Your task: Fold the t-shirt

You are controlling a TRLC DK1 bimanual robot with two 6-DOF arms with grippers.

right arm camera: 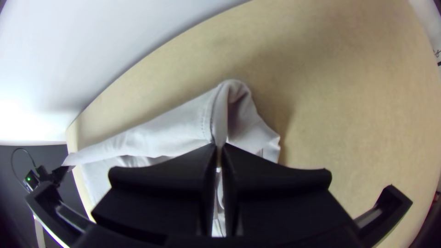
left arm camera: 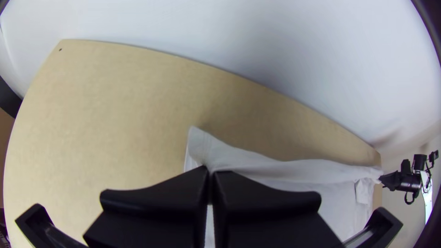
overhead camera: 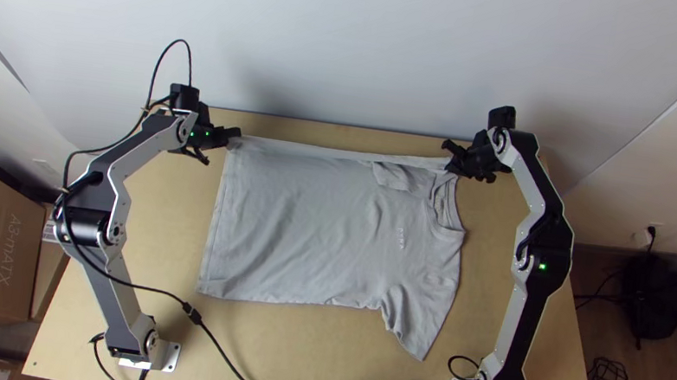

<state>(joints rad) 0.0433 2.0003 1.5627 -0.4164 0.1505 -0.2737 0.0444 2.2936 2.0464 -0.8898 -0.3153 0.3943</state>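
Gripping the far side of a grey t-shirt (overhead camera: 306, 238) spread across the table (overhead camera: 352, 353), with the left pincer (left arm camera: 210, 171) closed on cloth at the hem (overhead camera: 215, 226) end and the right pincer (right arm camera: 219, 147) closed on cloth near the collar (overhead camera: 450, 226). Pinched at 2 points, probably to keep the long edge taut and straight for folding inward without bunching the layer beneath.
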